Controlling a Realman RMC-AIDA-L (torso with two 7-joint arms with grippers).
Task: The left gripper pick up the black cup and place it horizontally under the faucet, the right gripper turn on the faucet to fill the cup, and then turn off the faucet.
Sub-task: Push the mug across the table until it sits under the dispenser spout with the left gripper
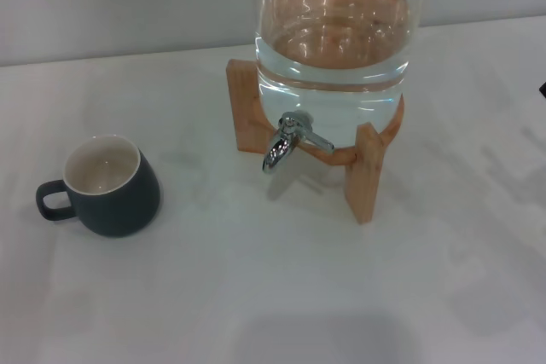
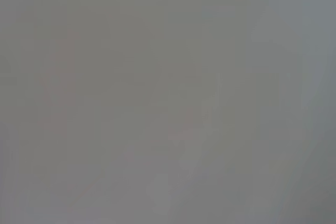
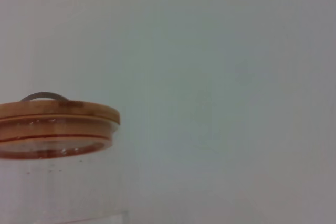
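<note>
Neither tool is in view, so I can't tell their state; there's only a dark sliver at the head view's right edge. Black cup (image 1: 109, 185) sits upright on the bench (image 1: 281, 296), handle pointing left, well apart from the faucet (image 1: 290, 138) on the glass jar (image 1: 334, 49). For the pick, I'd have the left tool pinch the rim or body and keep the cup level.

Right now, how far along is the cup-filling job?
Nothing looks done. The black cup stands upright and empty on the table, off to the left of the faucet, not under it. No gripper shows near either. Left: pick up the cup, set it under the faucet, open the faucet, fill, close it.
</note>
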